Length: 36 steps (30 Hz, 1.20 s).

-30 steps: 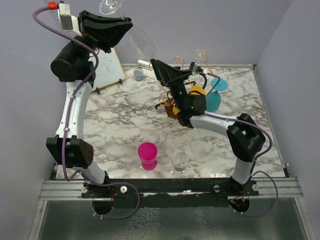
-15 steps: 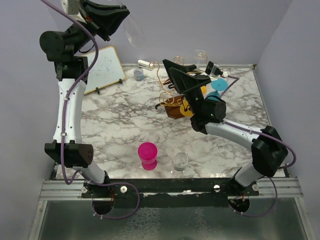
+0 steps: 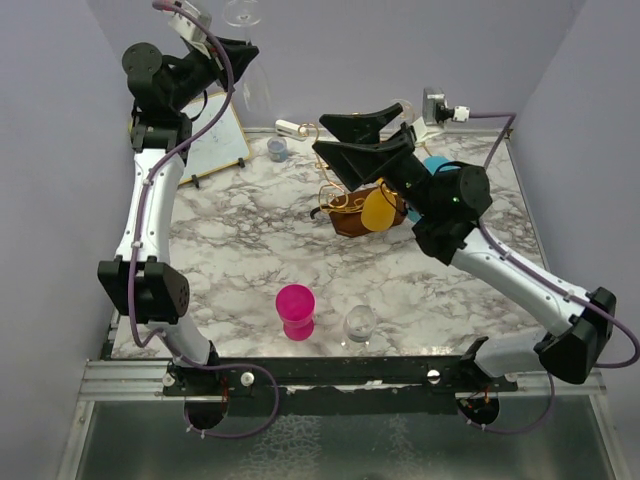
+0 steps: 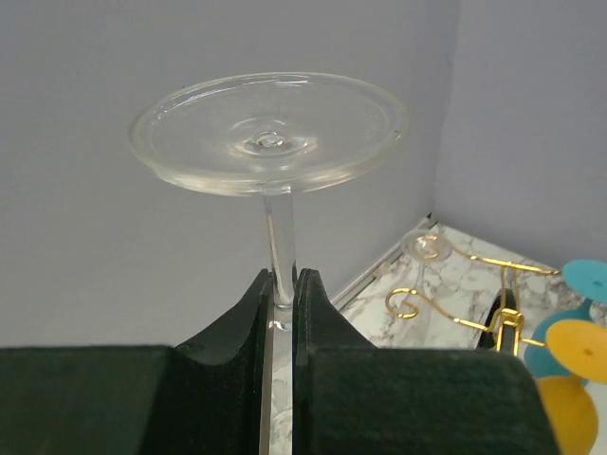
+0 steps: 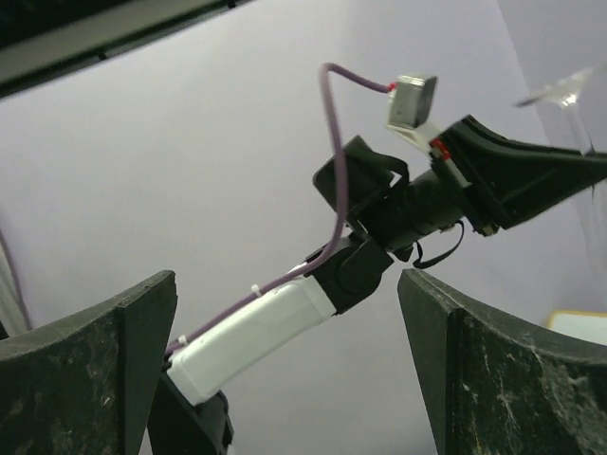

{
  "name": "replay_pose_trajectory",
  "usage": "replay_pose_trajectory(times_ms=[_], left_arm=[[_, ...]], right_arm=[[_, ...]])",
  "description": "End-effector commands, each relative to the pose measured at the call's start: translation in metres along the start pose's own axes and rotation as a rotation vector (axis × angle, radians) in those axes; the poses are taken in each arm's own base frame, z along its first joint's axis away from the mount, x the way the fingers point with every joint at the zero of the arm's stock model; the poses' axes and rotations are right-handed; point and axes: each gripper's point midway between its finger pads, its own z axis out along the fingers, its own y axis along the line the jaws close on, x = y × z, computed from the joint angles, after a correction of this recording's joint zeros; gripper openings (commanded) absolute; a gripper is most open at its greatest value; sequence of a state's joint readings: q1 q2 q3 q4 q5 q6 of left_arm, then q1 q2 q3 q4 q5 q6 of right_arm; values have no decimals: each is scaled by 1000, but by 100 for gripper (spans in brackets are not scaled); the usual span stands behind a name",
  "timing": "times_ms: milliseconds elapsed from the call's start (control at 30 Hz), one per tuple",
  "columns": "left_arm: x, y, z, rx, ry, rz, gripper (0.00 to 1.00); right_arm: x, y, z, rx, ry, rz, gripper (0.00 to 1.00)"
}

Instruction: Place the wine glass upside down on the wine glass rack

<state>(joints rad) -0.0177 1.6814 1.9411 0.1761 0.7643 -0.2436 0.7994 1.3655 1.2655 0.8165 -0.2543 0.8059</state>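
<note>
High over the back left corner of the table, the clear, long-stemmed wine glass [image 4: 270,133] is held upside down in the air, its round flat foot uppermost and its bowl hanging below. The left gripper [image 4: 282,284] pinches the thin stem well below the foot, its black fingers pressed against the stem from both sides. The glass is well apart from the wine glass rack [image 3: 350,224], a stand of gold wire with curled tips on a dark brown wooden base, which stands toward the back of the white-and-grey marbled tabletop [image 3: 240,250], right of centre. From the left wrist the rack's gold loops show low and to the right of the glass.

A rounded yellow piece [image 3: 378,210] lies against the rack's base, and teal pieces [image 3: 436,168] sit just behind it; whether they hang from the wire cannot be told. Above the rack the right gripper [image 3: 322,134] hangs with its jaws spread wide and nothing between them, pointing toward the left arm.

A small whiteboard [image 3: 215,140] leans at the back left. Near the front edge, a bright pink plastic cup [image 3: 296,310] stands just beside a small clear glass [image 3: 360,322].
</note>
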Motion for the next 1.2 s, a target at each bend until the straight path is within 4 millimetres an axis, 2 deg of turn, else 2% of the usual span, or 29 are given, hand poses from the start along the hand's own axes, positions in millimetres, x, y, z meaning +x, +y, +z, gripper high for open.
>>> replay_pose_trajectory(times_ms=[0,167,300,400,500,667,800,900,967,1167], left_arm=[[59,36,9,-72,63,15,0],[114,50,11,-79,132,-18,0],[146,44,8,-51,172,-60,0],[166,38,3,-40,196,-82,0],[180,32,-1,-26,219,-96,0],[188,14,-5,2,256,-92,0],[188,-2,-10,29,280,-87,0],[194,-13,-16,46,304,-99,0],[185,-24,-21,52,302,-85,0],[182,-41,-36,57,347,-88,0]], right_arm=[[14,-6,-13,84,204,-194,99],[-16,-6,-32,158,134,-354,99],[-36,-16,-44,261,96,-454,99],[-42,-26,-51,331,102,-492,99],[-35,-39,-56,383,140,-497,99],[-18,-67,-60,459,224,-477,99],[-18,-79,-65,476,214,-447,99],[-20,-83,-69,486,204,-431,99],[-21,-85,-73,492,196,-426,99],[-22,-87,-79,506,191,-431,99]])
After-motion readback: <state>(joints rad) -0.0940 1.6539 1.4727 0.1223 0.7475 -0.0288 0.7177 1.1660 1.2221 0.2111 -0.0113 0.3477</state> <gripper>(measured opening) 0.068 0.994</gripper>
